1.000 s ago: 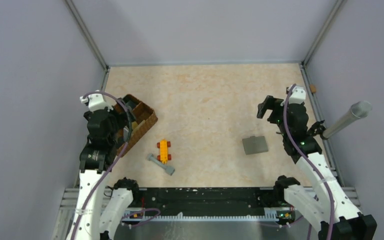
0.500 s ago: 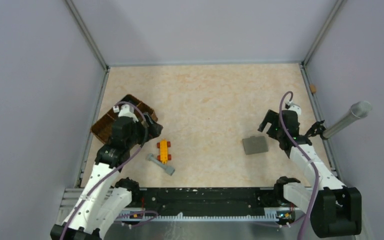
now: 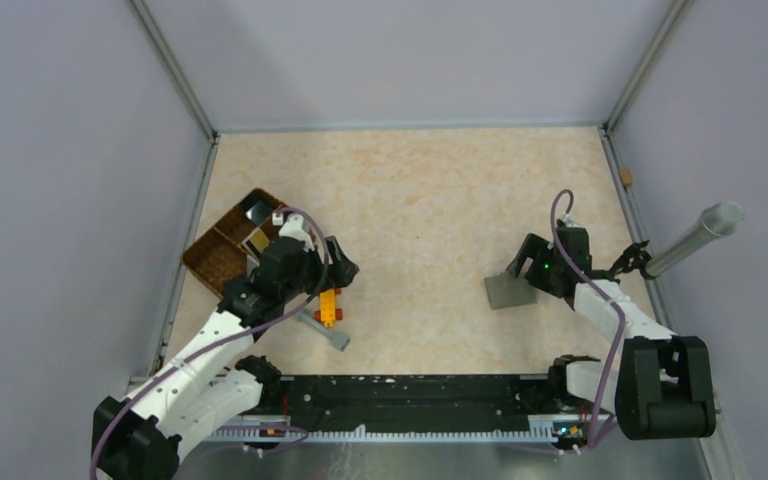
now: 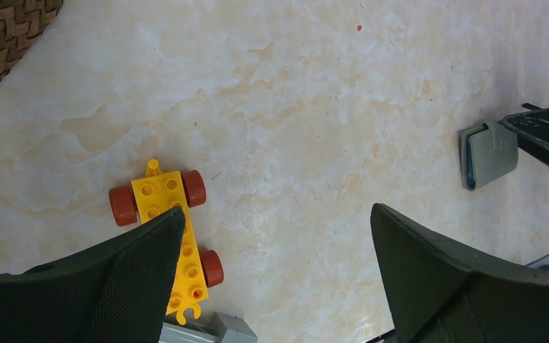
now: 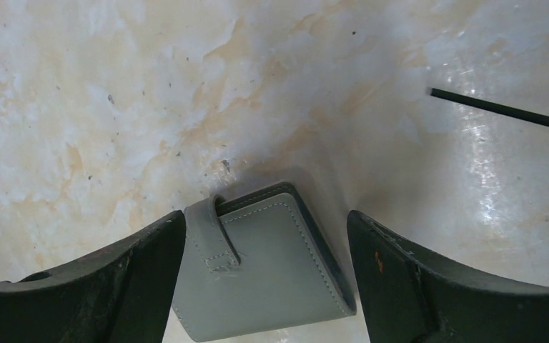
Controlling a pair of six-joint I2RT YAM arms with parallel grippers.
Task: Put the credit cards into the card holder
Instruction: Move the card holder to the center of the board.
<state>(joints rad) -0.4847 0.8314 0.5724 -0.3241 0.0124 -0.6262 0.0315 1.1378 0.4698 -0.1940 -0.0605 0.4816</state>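
The card holder [image 3: 507, 292] is a flat grey wallet, folded shut with a strap, lying on the table right of centre. In the right wrist view the card holder [image 5: 264, 279] sits between my right gripper's open fingers. My right gripper [image 3: 520, 274] [image 5: 264, 220] is low over the holder's right edge and empty. A grey card [image 3: 257, 210] and a tan card [image 3: 256, 241] seem to lie in the woven tray. My left gripper [image 3: 343, 270] [image 4: 277, 213] is open and empty, above the orange toy brick [image 3: 328, 303] [image 4: 166, 229]. The card holder also shows far off in the left wrist view [image 4: 490, 153].
A brown woven divided tray [image 3: 218, 262] stands at the left; its corner shows in the left wrist view [image 4: 3, 36]. A grey toy piece [image 3: 326, 330] lies beside the orange brick. A metal tube [image 3: 695, 234] pokes in at the right wall.
My left arm has swung from over the tray towards the orange brick, uncovering the tray. My right gripper has come down and nearer, onto the card holder's edge.
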